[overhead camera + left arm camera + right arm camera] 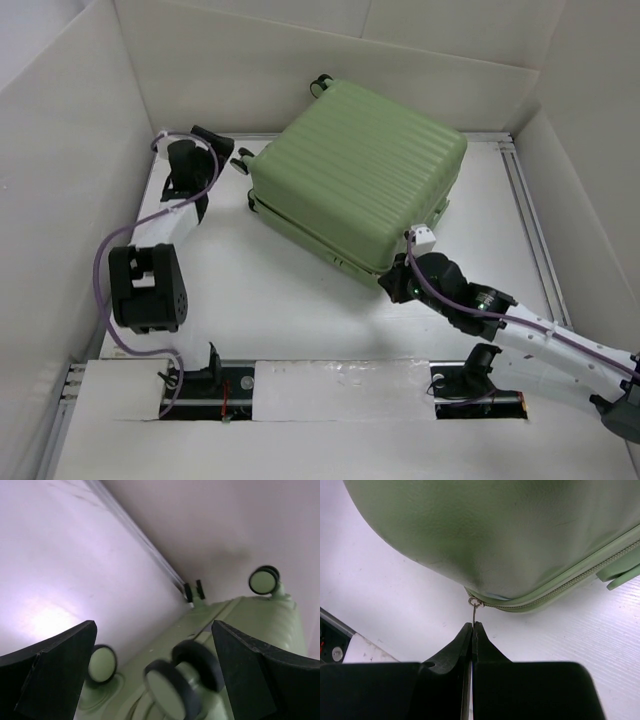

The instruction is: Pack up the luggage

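Left gripper [225, 150] first: it sits out near the table's [300, 310] far left corner with its jaws spread wide and nothing between them, pointing at the wheeled end of the luggage [360, 170]. On the left wrist view its black fingers [50, 675] frame a blurred caster wheel [167, 687] and stand clear of it. Moving across, the pale green ribbed case lies flat and closed along the far edge of the table, turned at an angle, with its near corner reaching toward the middle. Over to the right gripper [393, 285], down at that near corner. Its jaws are pressed tight together, pinching the thin metal zipper pull [475, 611]. The pull hangs from the zipper [560, 587] just where the seam rounds the corner.
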